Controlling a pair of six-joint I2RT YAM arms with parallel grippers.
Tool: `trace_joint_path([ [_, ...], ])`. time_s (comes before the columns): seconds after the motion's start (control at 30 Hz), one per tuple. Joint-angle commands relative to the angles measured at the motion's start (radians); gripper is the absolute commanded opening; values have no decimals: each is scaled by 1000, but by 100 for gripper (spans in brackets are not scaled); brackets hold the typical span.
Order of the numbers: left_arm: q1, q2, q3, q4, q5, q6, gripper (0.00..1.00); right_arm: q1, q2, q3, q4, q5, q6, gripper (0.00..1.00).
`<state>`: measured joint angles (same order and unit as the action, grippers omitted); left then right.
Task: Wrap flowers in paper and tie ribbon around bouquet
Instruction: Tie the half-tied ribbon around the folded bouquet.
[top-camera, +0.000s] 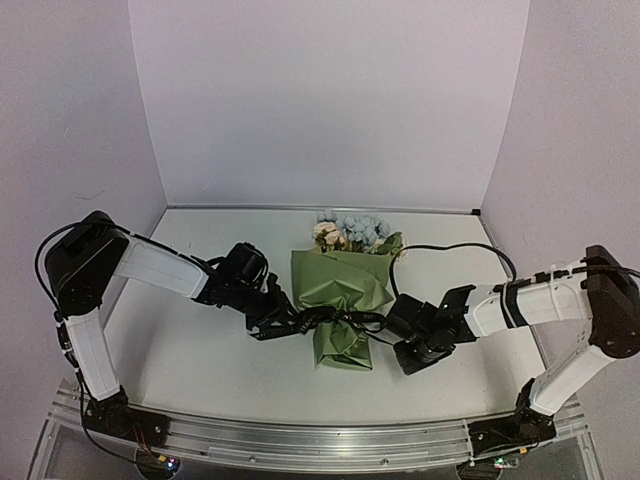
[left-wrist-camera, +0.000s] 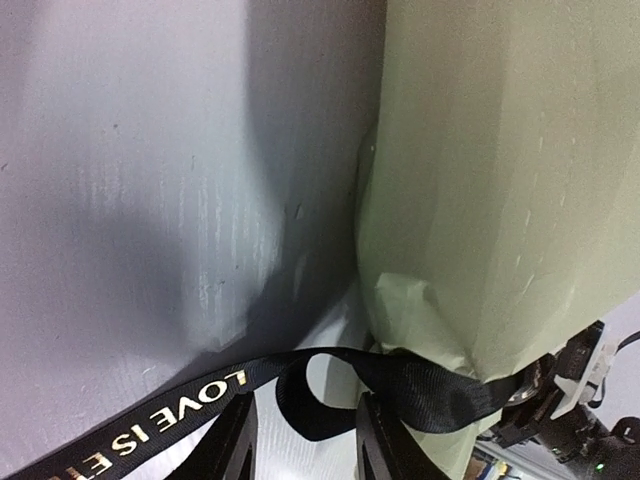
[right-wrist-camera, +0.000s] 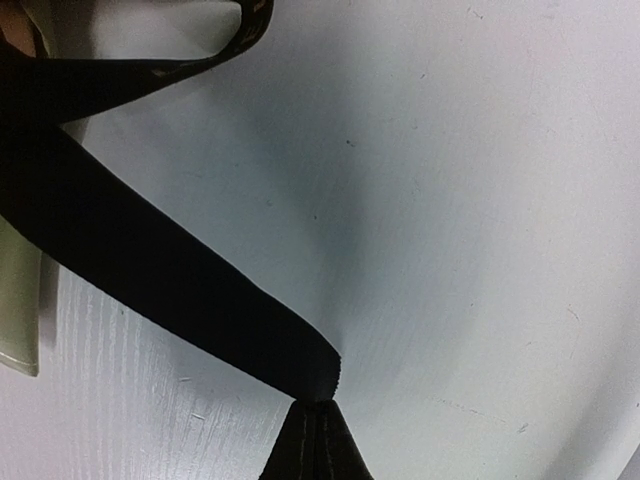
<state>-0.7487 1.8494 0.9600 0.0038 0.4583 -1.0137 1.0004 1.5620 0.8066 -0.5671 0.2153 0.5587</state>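
The bouquet lies in the middle of the table, with the flowers (top-camera: 350, 230) at its far end and the olive-green paper (top-camera: 340, 280) narrowing toward me. The black ribbon (top-camera: 330, 318) circles the narrow waist. My left gripper (top-camera: 280, 320) sits just left of that waist. In the left wrist view this gripper (left-wrist-camera: 305, 408) is open, and a slack loop of the lettered ribbon (left-wrist-camera: 430, 390) hangs between its fingers beside the paper (left-wrist-camera: 500, 200). On the other side of the waist, my right gripper (top-camera: 385, 325) is shut on the ribbon's end (right-wrist-camera: 318, 395). That strip (right-wrist-camera: 150, 270) runs taut back toward the paper (right-wrist-camera: 18, 300).
A black cable (top-camera: 460, 248) curves over the table behind the right arm. White walls close in the back and both sides. A metal rail (top-camera: 320, 440) runs along the near edge.
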Motion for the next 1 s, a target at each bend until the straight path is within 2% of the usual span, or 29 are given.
trace_joint_path([
  [0.0,-46,-110,14,-94,-105,150,36,7,-31,10,-1,24,0,0],
  [0.23,-121,-74,90,-170,-179,339,35,7,-30,10,-1,28,-10,0],
  [0.63,-130,10,199,-262,-258,480,39,7,-21,22,1,23,-18,0],
  [0.97,-132,29,203,-227,-157,541,42,7,-8,29,1,22,-16,0],
])
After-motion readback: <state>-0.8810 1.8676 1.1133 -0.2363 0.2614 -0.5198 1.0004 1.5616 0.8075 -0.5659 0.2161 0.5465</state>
